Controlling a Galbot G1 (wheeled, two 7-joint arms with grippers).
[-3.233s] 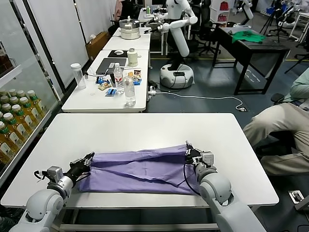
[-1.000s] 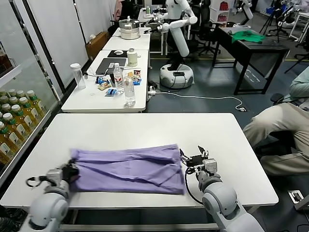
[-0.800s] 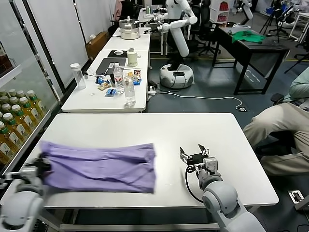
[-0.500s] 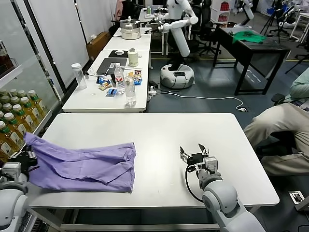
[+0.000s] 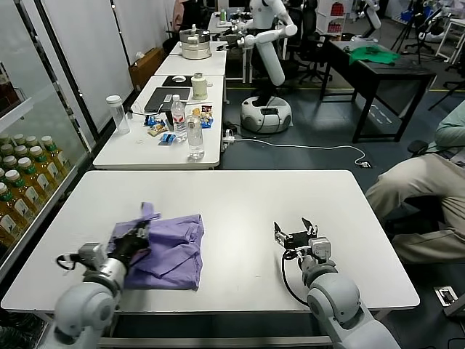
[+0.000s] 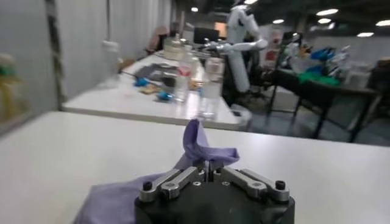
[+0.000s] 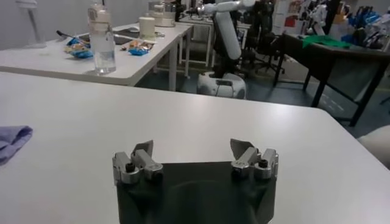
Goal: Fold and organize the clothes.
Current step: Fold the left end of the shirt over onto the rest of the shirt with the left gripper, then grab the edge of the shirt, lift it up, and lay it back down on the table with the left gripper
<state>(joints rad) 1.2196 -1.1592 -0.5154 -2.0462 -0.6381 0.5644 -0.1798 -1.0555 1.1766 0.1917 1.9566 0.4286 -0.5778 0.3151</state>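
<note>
Left gripper [image 5: 138,236], at about 8 o'clock on the white desk [image 5: 240,200], is clenched on a fold of the lavender T-shirt [image 5: 171,249]; in the left wrist view the jaws meet on a peak of purple cloth [image 6: 201,149] that stands up just beyond them. The T-shirt lies bunched in a rough doubled heap on the near-left part of the desk, one corner raised at the gripper, its near edge close to the desk's front edge. Right gripper [image 5: 294,233], at about 5 o'clock on the desk, is released, its fingers [image 7: 141,152] spread wide with nothing between them, well apart from the garment; in the right wrist view an edge of the purple cloth [image 7: 12,140] shows far off to one side. Beyond the desk, at 12 o'clock, a second white table [image 5: 131,149] carries bottles [image 5: 195,134] and small items. Shelves of bottled drinks [image 5: 25,193] stand at 9 o'clock.
</note>
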